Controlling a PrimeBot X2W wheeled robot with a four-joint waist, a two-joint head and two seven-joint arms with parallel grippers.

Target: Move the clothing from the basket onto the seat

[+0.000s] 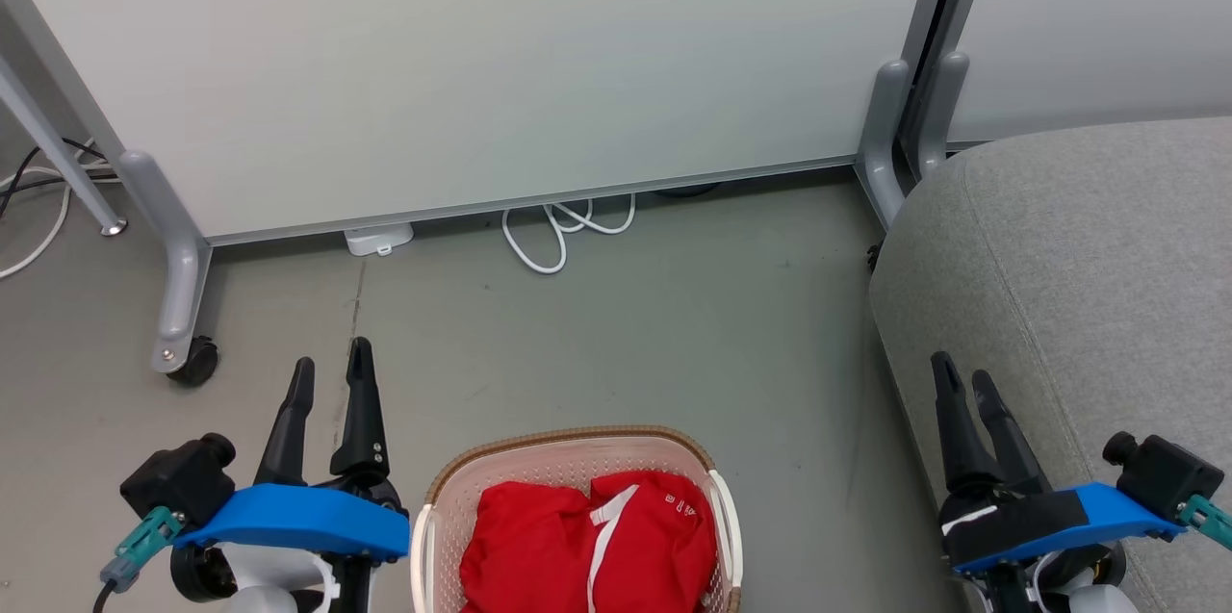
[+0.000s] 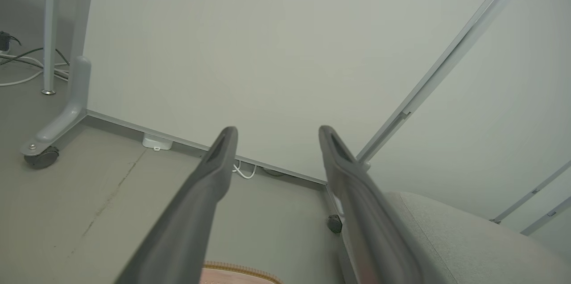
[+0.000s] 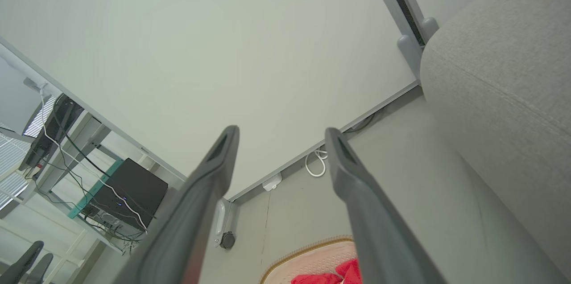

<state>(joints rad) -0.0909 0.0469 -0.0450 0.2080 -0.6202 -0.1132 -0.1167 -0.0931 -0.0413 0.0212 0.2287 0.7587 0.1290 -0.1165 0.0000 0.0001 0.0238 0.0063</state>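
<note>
left tool [image 1: 332,355] parted, empty, left of basket [image 1: 568,435] | right tool [image 1: 962,368] parted, empty, at seat [image 1: 1078,247] left edge | clothing [image 1: 587,546] bunched in basket, near centre | risk: a shallow pinch could drop a garment on the floor [image 1: 626,324] between basket and seat

White cable [image 1: 563,230] (looped) under wheeled partition panel [image 1: 462,55].

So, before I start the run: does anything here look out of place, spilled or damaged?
Nothing stands out. The clothing lies bunched inside the upright basket near the seat, nothing spilled. The left gripper and right gripper are open and empty.
</note>
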